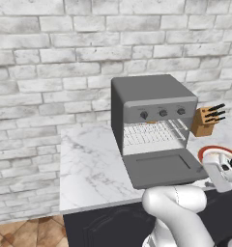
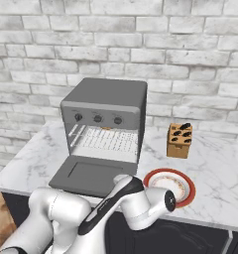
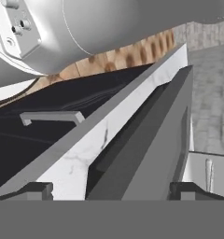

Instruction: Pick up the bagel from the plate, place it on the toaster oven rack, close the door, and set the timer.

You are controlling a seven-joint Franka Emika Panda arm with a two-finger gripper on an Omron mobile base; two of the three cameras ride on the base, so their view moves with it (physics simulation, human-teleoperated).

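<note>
Tool (image 3: 112, 190) jaws spread wide, dark fingertips (image 3: 37, 189) at the lower corners with nothing between them. The dark grey door (image 3: 151, 149) lies edge-on, running diagonally beside the white marble bench (image 3: 86, 154) edge. Below the bench, a dark cabinet front carries a grey bar handle (image 3: 51, 116); brick wall (image 3: 212, 93) beyond.

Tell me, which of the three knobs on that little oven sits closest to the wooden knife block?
The knob at the toaster oven's right-hand end, on the side facing the knife block. The middle knob and far knob lie further away.
</note>
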